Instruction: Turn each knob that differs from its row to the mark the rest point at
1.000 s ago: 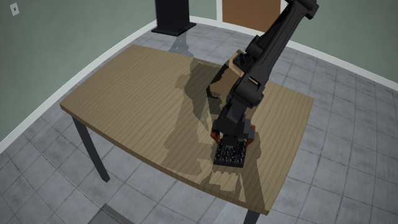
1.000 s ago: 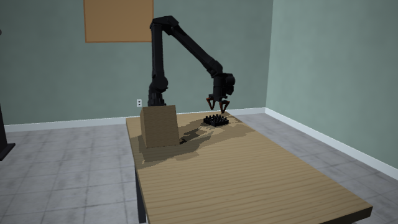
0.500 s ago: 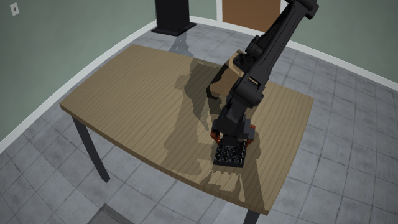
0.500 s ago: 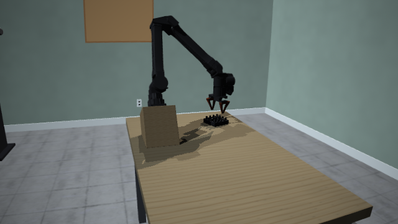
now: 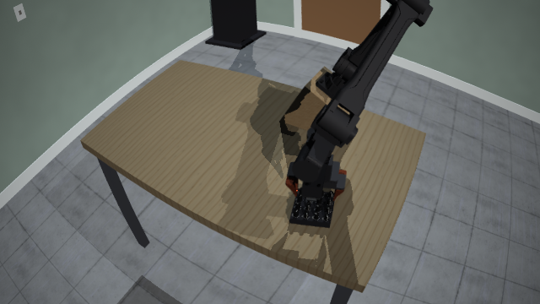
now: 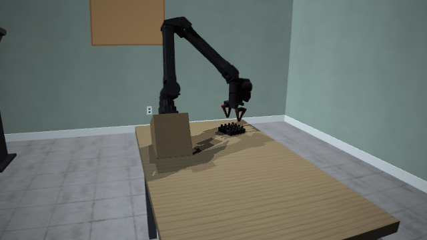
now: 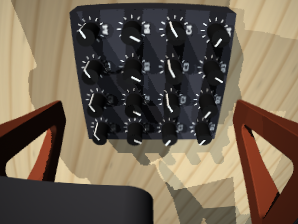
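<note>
The knob box point(image 5: 311, 214) point(image 6: 233, 131) point(image 7: 153, 72) is a small black square box with four rows of four black knobs, each with a white line. It stands flat on the wooden table point(image 5: 169, 118) point(image 6: 253, 187), near one long edge. My gripper point(image 5: 316, 194) point(image 6: 233, 117) point(image 7: 149, 109) hangs a little above the box, pointing down, with its red-brown fingers wide open and nothing between them. In the wrist view the fingers stand at either side of the box's near edge, clear of the knobs. The knob names are too small to read.
A tall brown block point(image 6: 170, 135) point(image 5: 305, 113) stands on the table by the arm's base, some way from the knob box. The table edge runs close beside the knob box. A black pedestal point(image 5: 234, 21) stands on the floor beyond the table.
</note>
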`<state>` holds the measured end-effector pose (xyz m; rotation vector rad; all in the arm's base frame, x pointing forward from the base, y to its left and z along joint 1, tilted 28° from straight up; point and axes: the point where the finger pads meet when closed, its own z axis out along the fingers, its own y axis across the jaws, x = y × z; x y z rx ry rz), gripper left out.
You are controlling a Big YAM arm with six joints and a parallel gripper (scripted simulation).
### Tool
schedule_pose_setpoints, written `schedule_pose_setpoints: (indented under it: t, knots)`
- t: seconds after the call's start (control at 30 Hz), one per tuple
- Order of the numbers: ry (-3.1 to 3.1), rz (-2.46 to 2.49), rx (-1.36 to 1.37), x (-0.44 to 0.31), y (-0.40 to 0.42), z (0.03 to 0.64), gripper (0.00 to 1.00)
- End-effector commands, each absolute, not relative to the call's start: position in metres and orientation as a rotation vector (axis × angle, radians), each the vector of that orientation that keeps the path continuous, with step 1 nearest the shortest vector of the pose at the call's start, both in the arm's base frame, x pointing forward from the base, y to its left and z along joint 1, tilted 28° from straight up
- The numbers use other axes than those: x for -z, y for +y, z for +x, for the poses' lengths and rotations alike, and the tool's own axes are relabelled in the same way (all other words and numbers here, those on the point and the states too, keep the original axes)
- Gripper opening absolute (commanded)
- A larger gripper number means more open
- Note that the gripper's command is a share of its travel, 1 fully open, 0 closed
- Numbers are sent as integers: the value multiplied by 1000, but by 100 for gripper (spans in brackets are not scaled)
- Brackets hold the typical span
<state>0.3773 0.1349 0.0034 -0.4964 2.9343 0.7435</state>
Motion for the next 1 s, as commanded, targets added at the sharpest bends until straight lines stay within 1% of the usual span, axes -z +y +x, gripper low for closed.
schedule_pose_setpoints:
  t: [0.0,0.97]
  knots:
    - [2916,-507,-737,-9,134,379,100]
    - [2903,-508,-734,-12,133,380,100]
